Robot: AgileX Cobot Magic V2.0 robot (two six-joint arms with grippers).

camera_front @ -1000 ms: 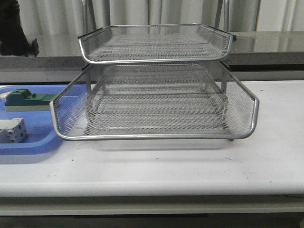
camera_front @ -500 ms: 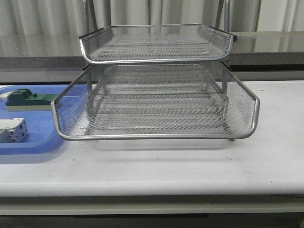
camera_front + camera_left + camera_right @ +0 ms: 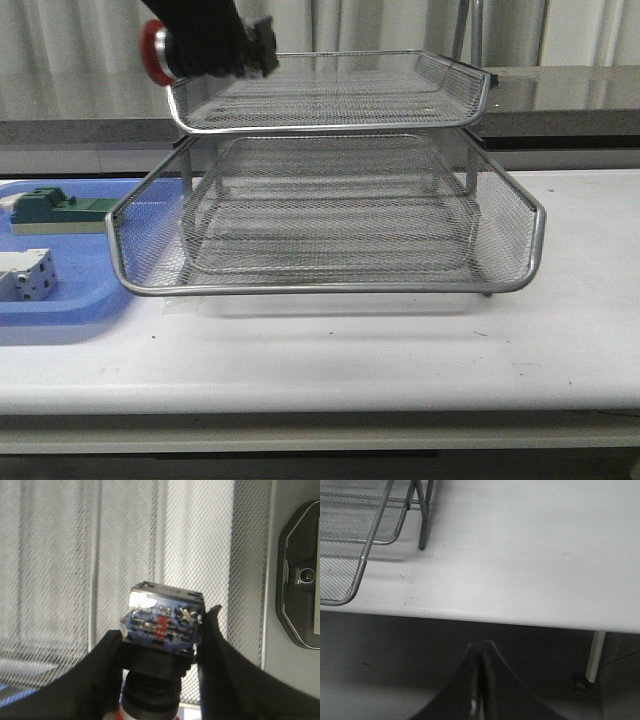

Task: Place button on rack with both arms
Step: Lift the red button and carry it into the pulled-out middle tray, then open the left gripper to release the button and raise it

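The left gripper [image 3: 161, 645] is clamped on the button [image 3: 162, 630], its black fingers [image 3: 100, 665] pressing the body from both sides, with the blue rear block facing away from the wrist. In the front view the button's red cap [image 3: 152, 52] shows at the upper left corner of the rack [image 3: 330, 285], level with the upper tier's rim. The right gripper [image 3: 480, 690] is pressed closed with nothing between its fingers, off the edge of the white desk [image 3: 530, 555]. A blue tray [image 3: 60, 300] beside the rack holds a green part [image 3: 55, 210] and a white part [image 3: 25, 275].
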